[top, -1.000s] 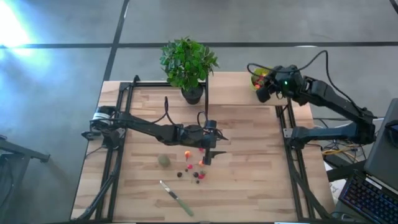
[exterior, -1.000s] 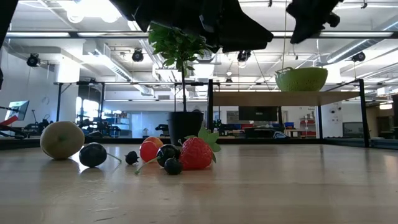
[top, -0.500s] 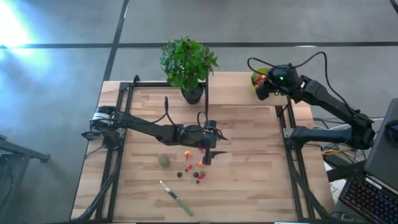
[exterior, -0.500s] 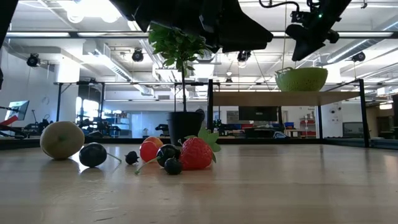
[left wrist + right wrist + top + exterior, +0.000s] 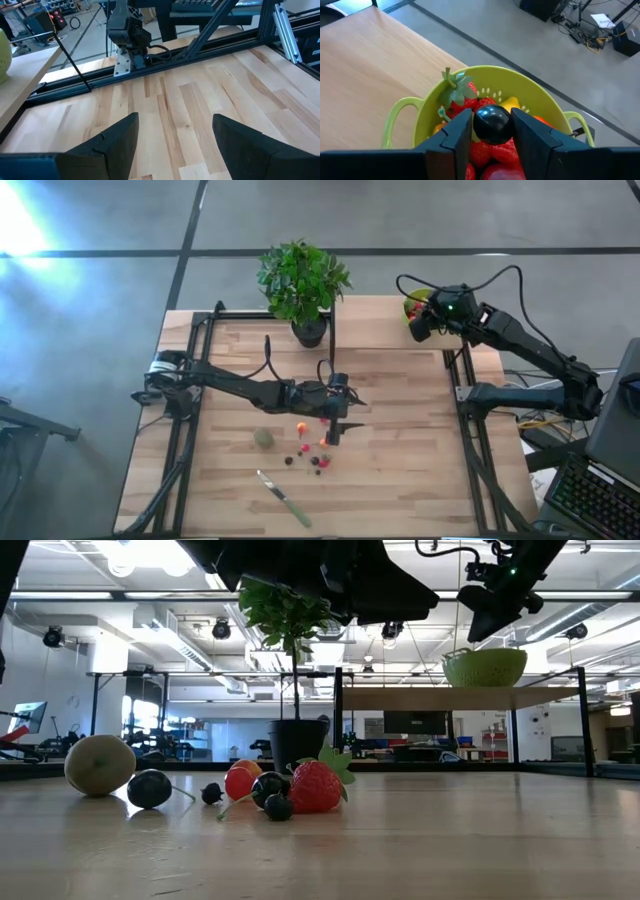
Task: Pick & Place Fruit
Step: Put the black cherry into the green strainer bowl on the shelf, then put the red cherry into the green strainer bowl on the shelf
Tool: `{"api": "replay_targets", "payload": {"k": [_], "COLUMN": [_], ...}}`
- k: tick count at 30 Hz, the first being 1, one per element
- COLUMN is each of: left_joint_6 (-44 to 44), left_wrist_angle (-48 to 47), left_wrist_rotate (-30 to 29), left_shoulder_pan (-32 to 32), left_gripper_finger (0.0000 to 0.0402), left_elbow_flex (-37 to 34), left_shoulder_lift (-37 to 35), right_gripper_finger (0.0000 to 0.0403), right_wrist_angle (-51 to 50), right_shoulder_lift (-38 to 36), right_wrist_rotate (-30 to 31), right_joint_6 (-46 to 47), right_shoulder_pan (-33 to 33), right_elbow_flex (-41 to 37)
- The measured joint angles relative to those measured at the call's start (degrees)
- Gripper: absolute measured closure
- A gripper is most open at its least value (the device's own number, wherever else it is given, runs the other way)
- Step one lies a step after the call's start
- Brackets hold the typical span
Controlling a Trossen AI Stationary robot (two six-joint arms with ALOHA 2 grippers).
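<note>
1. A dark berry (image 5: 491, 125) sits between the fingers of the right pincer (image 5: 491, 131), directly over the lime-green bowl (image 5: 535, 95). Judging by the task, it is held there so that it falls among the fruit already gathered.
2. Inside the bowl lie a leafy strawberry (image 5: 460, 96), other red pieces and something yellow, so a good share of the sorting looks done.
3. The remaining fruit (image 5: 308, 448) is clustered on the tabletop (image 5: 400, 460), well away from the bowl. In the low view it reads as a strawberry (image 5: 316, 786), several dark berries (image 5: 149, 788), an orange-red piece and the dull-green ball (image 5: 100, 764) at one end of the row.
4. The right pincer's fingers stand partly apart with the berry between them. Whether they press it or are letting go, I cannot tell.
5. The left pincer (image 5: 172, 137) hangs over the tabletop cluster, far from the bowl, fingers spread wide with only bare wood between them. It holds nothing and seems poised for the next pick.
6. Beyond the cluster from the bowl, a green-handled knife (image 5: 283, 498) lies on the tabletop; a potted plant (image 5: 303, 285) stands beside the bowl's end.
</note>
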Motion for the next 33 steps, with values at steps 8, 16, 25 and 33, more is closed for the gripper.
{"api": "replay_targets", "payload": {"k": [8, 16, 25, 33], "left_joint_6": [0.0, -0.8, 0.9, 0.7], "left_wrist_angle": [0.1, -1.3, -11.8, -22.8], "left_wrist_rotate": [0.0, 0.1, 0.6, 0.6], "left_shoulder_pan": [0.0, 0.0, -1.0, -3.6], "left_gripper_finger": [0.0142, 0.0142, 0.0142, 0.0142], "left_elbow_flex": [0.0, 0.0, 0.0, 0.0], "left_shoulder_lift": [0.0, 0.0, -1.3, -3.0], "right_gripper_finger": [0.022, 0.0198, 0.0232, 0.0259], "right_wrist_angle": [0.6, 1.3, 1.1, 1.1], "right_shoulder_lift": [0.0, -0.4, -1.7, -1.8], "right_wrist_rotate": [0.0, -7.5, -17.2, -10.9], "right_joint_6": [-1.3, 0.4, -0.2, 0.9], "right_shoulder_pan": [0.0, 1.0, 13.6, 30.8], "right_elbow_flex": [0.0, 4.9, 8.9, 5.7]}}
